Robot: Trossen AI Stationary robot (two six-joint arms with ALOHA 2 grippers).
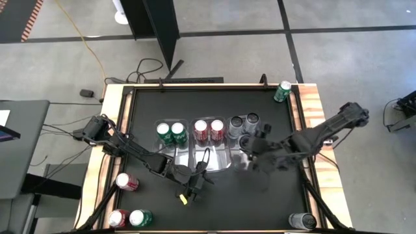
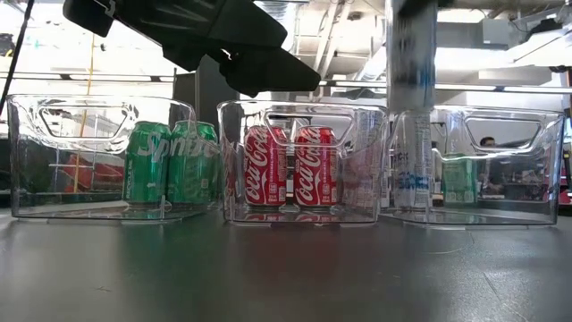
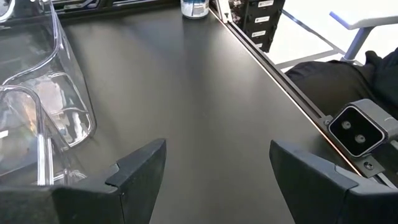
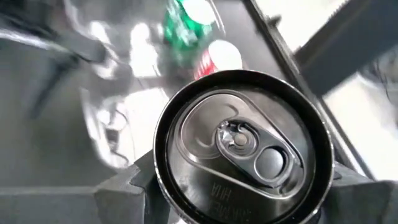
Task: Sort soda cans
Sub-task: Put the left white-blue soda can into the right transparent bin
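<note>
Closest to the right gripper [image 4: 236, 186] is the silver can [image 4: 239, 146] it clamps, one finger on either side of the body; the wrist view looks straight onto the pull-tab top. Just under and beside it stands the right-hand clear tray [image 1: 246, 140], already holding silver cans [image 1: 244, 122]. Next over, the middle tray [image 2: 304, 161] keeps two red Coca-Cola cans [image 2: 290, 166], and the left tray [image 2: 98, 156] two green Sprite cans [image 2: 170, 163]. From table height the gripped can [image 2: 411, 54] hangs above the right tray's rim, clear of the cans inside.

Farther from that gripper, a green can [image 1: 282, 91] sits on the table's far right corner and a silver one [image 1: 301, 221] on the near right corner.

The right arm reaches in from the right edge, bent at the elbow, wrist tilted down over the tray. The left gripper [image 1: 198, 179] hovers on the near side of the trays with fingers [image 3: 140, 171] spread and empty above bare black tabletop [image 3: 205, 112]; the tray walls lie just beside it. Off past the left arm, near the table's left corner, wait two red cans [image 1: 127, 182] and one green [image 1: 140, 218], seen only from above.
</note>
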